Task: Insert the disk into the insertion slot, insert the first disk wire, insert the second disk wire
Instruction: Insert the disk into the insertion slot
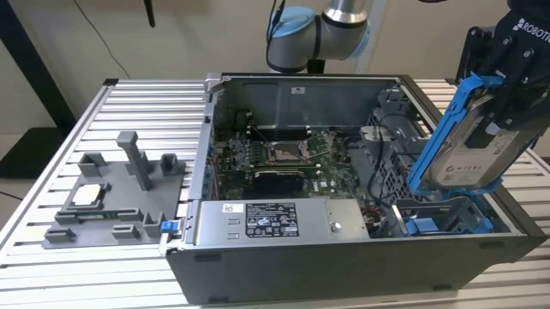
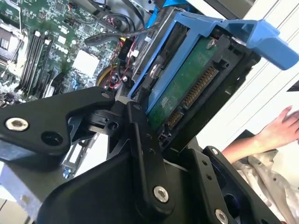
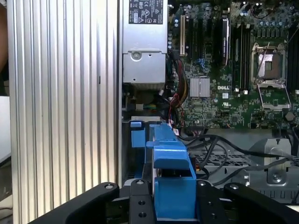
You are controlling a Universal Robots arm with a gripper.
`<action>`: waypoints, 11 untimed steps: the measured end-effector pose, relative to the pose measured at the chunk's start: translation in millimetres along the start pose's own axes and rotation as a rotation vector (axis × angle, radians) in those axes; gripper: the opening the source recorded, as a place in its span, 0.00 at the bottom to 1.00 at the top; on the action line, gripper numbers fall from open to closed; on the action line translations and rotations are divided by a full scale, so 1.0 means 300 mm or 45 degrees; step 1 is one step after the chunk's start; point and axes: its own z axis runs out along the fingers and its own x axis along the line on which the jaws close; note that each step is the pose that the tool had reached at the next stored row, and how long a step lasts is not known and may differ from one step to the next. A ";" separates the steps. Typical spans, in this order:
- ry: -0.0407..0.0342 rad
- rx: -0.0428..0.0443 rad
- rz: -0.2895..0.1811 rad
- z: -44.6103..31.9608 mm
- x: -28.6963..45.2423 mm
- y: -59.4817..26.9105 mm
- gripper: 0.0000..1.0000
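My gripper (image 1: 509, 106) is shut on the disk (image 1: 477, 151), a silver drive with a white label in a blue frame. It hangs tilted, nearly upright, over the computer case at the exterior view's right. Its lower end sits just above the insertion slot (image 1: 442, 219), a grey cage bay with blue edges. The second wrist view shows the disk's green circuit board (image 2: 187, 93) between the black fingers (image 2: 140, 140). The first wrist view shows its blue frame (image 3: 170, 182) over the cage. Black cables (image 3: 219, 144) lie loose beside the cage; I cannot tell which are the disk wires.
The open case holds a motherboard with a square CPU socket (image 1: 284, 151) and a grey power-supply box (image 1: 275, 222) at its front. A grey fixture with parts (image 1: 112, 193) stands on the slatted table (image 1: 51, 270). A person's hand (image 2: 280, 128) is near the case.
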 end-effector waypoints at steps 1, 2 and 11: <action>0.0000 0.000 0.000 0.001 0.000 0.000 0.00; 0.0001 0.000 0.000 0.003 0.000 0.000 0.00; 0.0001 0.000 0.000 0.008 0.000 0.000 0.00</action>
